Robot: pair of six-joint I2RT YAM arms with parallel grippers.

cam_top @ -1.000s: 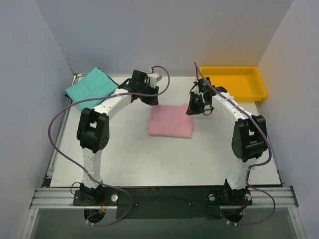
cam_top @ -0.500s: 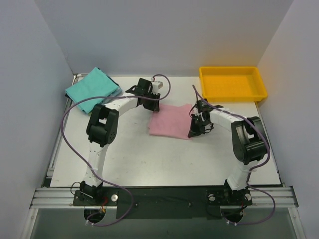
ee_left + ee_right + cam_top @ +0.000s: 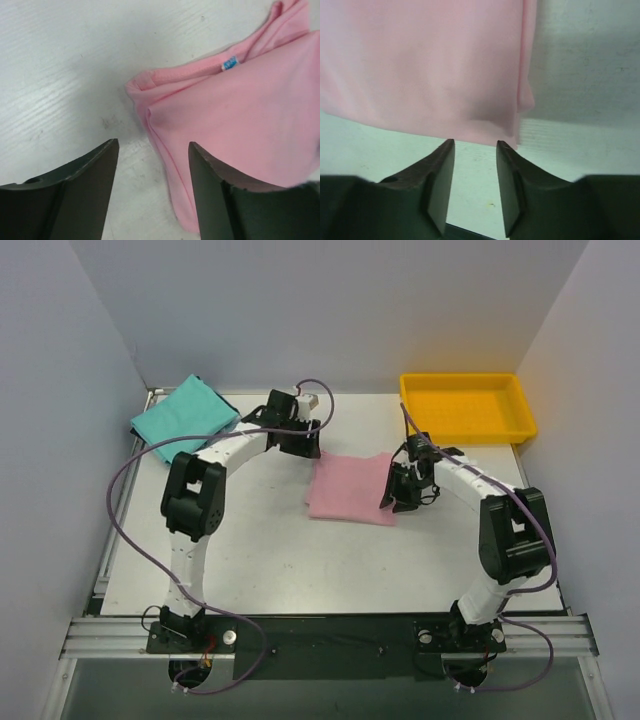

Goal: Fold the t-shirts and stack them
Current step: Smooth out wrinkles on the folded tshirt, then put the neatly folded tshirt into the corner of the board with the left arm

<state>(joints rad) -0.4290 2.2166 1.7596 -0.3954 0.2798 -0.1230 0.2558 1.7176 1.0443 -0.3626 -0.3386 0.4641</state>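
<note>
- At table (image 3: 260, 560) centre: folded pink t-shirt (image 3: 348, 490), long side running left-right, lying flat between the two grippers.
- left gripper (image 3: 152, 145) is at its far-left corner, jaws apart, empty; cloth lies just past the tips.
- right gripper (image 3: 475, 143) is at its right edge, jaws parted narrowly, nothing pinched.
- teal t-shirt (image 3: 185, 412) lies at the far left; the left gripper is nearer, so stacking probably goes leftward.

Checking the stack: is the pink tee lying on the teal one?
No, the pink tee lies by itself, well apart from the teal tee.
</note>
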